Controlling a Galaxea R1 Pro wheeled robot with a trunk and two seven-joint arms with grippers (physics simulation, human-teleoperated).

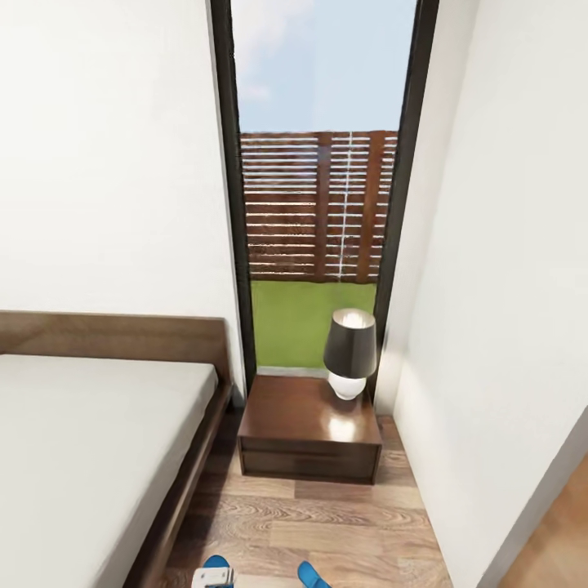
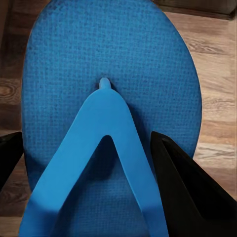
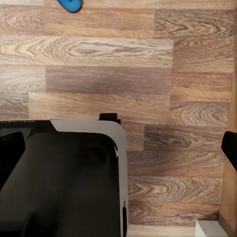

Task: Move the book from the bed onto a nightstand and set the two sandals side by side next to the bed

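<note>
- Left gripper [image 2: 94, 163] fingers [image 2: 185, 190] holding a blue sandal [image 2: 111, 123] above the plank floor [image 2: 217, 113], beside the bed [image 1: 90, 457].
- Could nudge sandal crooked on releasing.
- Second sandal [image 1: 313, 575] apart: mismatched pairing likely.
- Right gripper [image 3: 123, 148] fingers wide, holding nothing.

Head view high, facing nightstand [image 1: 310, 433] and window [image 1: 322, 180]; wrist views floorward, left close over sandal [image 2: 111, 113].

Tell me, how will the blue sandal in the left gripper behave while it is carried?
The sandal looks thin and flat, so probably light. Its textured sole should resist slipping. Its thin Y-strap would likely flex if the left gripper pulls there.
</note>
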